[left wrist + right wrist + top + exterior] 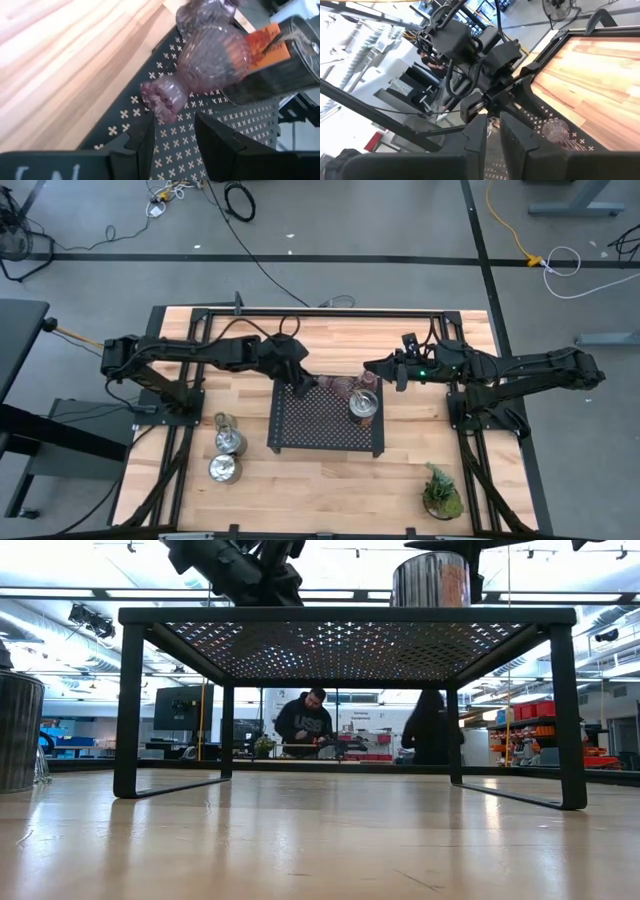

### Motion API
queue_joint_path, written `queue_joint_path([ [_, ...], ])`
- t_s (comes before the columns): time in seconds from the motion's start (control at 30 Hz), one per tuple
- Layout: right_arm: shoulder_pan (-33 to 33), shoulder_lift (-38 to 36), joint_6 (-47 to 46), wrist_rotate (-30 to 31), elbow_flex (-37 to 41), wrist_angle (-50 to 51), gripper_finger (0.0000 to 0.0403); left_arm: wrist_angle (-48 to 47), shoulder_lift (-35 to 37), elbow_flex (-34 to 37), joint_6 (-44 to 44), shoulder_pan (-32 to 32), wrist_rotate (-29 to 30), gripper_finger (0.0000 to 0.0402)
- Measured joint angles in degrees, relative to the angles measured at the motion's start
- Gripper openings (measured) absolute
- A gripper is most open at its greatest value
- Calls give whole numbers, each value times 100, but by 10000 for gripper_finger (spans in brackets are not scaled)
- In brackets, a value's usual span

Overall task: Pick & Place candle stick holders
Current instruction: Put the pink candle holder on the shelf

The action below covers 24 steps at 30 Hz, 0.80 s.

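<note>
**Both grippers over the tray's back edge, pink glass holder lying in front of the left one**

The left gripper (172, 137) hangs over the back left corner of the black perforated tray (300, 430). Its two dark fingers stand apart with a clear gap between them, released and holding nothing. Just ahead of the fingertips a pink glass holder (207, 62) lies tipped on its side on the tray, its narrow, frilled end pointing toward the gap; whether a finger touches it cannot be told.

The right gripper (372, 367) reaches in from the right, above the tray's back right part. In the right wrist view its fingers (476, 137) stand close together with only a narrow slot between them, and nothing shows in that slot; whether they are fully clenched I cannot tell.

A silver holder (364, 404) stands upright on the tray near its right back corner, with an orange label on its side in the left wrist view. In the low view only its upper body shows above the tray top, and both arms are cut off at the upper edge. From above, the glass pieces near the tray's back edge blur into one pinkish patch, so their number is unclear.

Two more silver holders stand on the wooden table (330, 480) left of the tray: one (230, 440) nearer the back, one (224, 469) in front of it. A small potted plant (441, 493) sits at the front right.
</note>
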<state>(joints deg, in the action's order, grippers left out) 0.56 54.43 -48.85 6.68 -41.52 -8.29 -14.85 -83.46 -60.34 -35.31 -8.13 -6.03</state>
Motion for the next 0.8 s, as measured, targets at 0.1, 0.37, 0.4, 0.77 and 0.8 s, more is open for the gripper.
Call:
queue_joint_path([
  [0.1,0,0,23,-3,0,0,52,77,0,0,-24,-35,16,142],
  [0.37,-9,0,140,-12,0,-107,52,136,-112,-9,-64,-37,-12,142],
  [0.4,-11,0,160,-15,0,-133,52,118,-128,-7,-102,-39,-50,142],
  [0.77,-11,0,213,-20,0,-167,52,433,-272,-9,-157,-39,-246,142],
  [0.8,-11,0,213,-20,0,-174,52,427,-288,-9,-160,-39,-260,142],
])
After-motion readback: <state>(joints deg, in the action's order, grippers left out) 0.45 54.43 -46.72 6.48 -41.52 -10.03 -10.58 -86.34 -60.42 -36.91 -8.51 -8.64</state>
